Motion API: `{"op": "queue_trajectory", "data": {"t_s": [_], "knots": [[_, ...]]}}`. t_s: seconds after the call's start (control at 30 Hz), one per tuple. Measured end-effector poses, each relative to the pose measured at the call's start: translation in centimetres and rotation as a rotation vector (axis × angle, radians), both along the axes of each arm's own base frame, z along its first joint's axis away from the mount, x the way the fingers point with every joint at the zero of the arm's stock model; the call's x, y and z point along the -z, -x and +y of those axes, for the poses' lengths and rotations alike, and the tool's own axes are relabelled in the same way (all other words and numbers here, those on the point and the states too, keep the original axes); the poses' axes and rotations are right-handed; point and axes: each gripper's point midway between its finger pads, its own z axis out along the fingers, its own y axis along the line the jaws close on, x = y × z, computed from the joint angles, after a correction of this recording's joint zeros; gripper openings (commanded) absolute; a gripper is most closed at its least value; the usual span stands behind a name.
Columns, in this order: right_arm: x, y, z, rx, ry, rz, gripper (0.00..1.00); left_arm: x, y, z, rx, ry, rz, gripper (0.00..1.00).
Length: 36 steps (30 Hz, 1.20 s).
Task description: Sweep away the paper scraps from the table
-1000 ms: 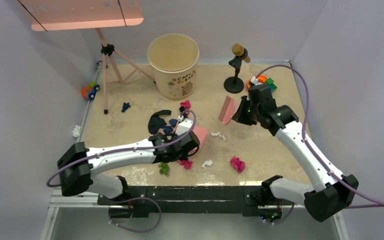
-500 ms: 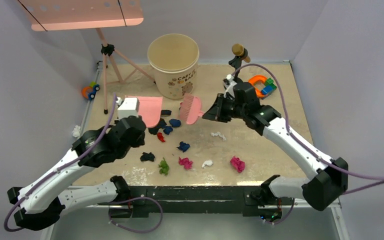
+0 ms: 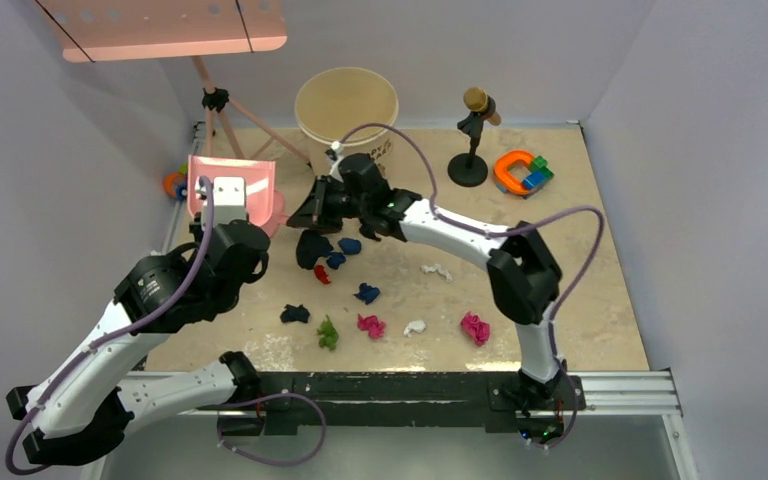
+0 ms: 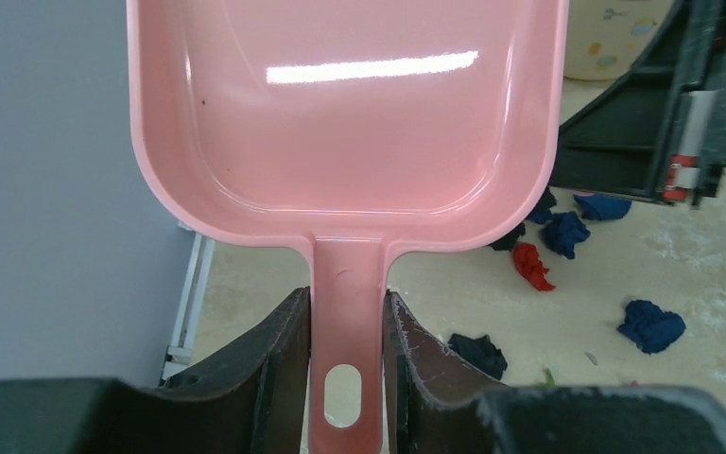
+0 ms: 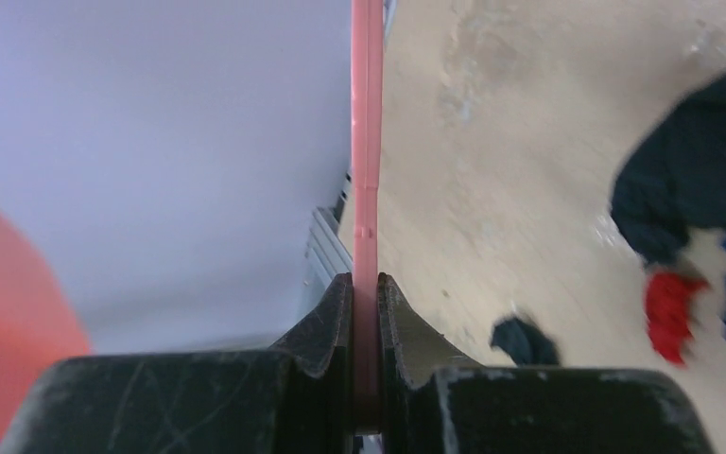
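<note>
- Top external view: the worktop [image 3: 560, 280] carries the paper scraps [image 3: 310, 248], strewn from its centre toward the 6 o'clock edge.
- The pink dustpan [image 3: 263, 180] is at the 9 o'clock edge, apparently lifted clear. Its long axis runs 6 to 12, mouth toward 12.
- The left fingers [image 4: 279, 359] are clamped on either side of the dustpan's handle.
- The right fingers [image 5: 326, 322] are pressed together on a thin pink handle [image 5: 367, 142], seen edge-on; its head is hidden.
- The nearest scraps lie at 6 o'clock, just beside the right fingers, and at 4 o'clock from the dustpan. The right arm is nearer, so a sweep would likely run toward 9 o'clock.
</note>
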Motion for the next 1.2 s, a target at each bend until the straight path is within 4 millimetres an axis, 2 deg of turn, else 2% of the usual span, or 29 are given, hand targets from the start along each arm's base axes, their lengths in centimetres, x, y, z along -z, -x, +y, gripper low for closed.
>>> {"op": "queue_trajectory", "data": {"t_s": [0.1, 0.2, 0.33, 0.47, 0.57, 0.67, 0.73, 0.77, 0.83, 1.0, 1.1, 1.2], "knots": [[1.5, -1.5, 3.7, 0.005, -0.047, 0.038, 0.00, -1.3, -0.1, 1.0, -0.025, -0.028, -0.042, 0.00], [3.8, -2.9, 6.1, 0.029, -0.060, 0.089, 0.00, -2.0, 0.0, 1.8, -0.039, -0.057, -0.068, 0.00], [6.9, -5.1, 7.7, 0.112, -0.051, 0.136, 0.00, -2.7, 0.2, 2.6, -0.045, -0.070, -0.099, 0.00], [7.5, -7.2, 9.1, 0.179, -0.087, 0.146, 0.00, -3.0, 0.2, 3.0, -0.048, -0.072, -0.124, 0.00], [7.8, -7.6, 9.4, 0.213, -0.080, 0.189, 0.00, -2.8, 0.0, 2.9, -0.047, -0.084, -0.124, 0.00], [10.4, -6.4, 7.1, 0.273, 0.016, 0.294, 0.00, -2.4, -0.1, 2.8, -0.042, -0.101, -0.114, 0.00], [13.5, -4.5, 3.4, 0.336, 0.134, 0.378, 0.00, -2.1, -0.2, 2.6, -0.041, -0.103, -0.112, 0.00], [14.4, -3.5, 1.6, 0.360, 0.173, 0.410, 0.00, -2.0, -0.3, 2.6, -0.041, -0.103, -0.112, 0.00], [13.5, -2.2, -0.8, 0.382, 0.194, 0.436, 0.00, -1.6, -0.3, 2.5, -0.041, -0.108, -0.107, 0.00], [8.0, -1.0, -6.2, 0.448, 0.222, 0.359, 0.00, -0.9, -0.6, 2.1, -0.036, -0.118, -0.095, 0.00], [5.8, -1.2, -6.8, 0.431, 0.192, 0.268, 0.00, -0.7, -0.8, 1.9, -0.037, -0.116, -0.098, 0.00], [5.6, -1.6, -5.1, 0.370, 0.164, 0.213, 0.00, -0.8, -0.8, 2.0, -0.044, -0.102, -0.116, 0.00]]}}
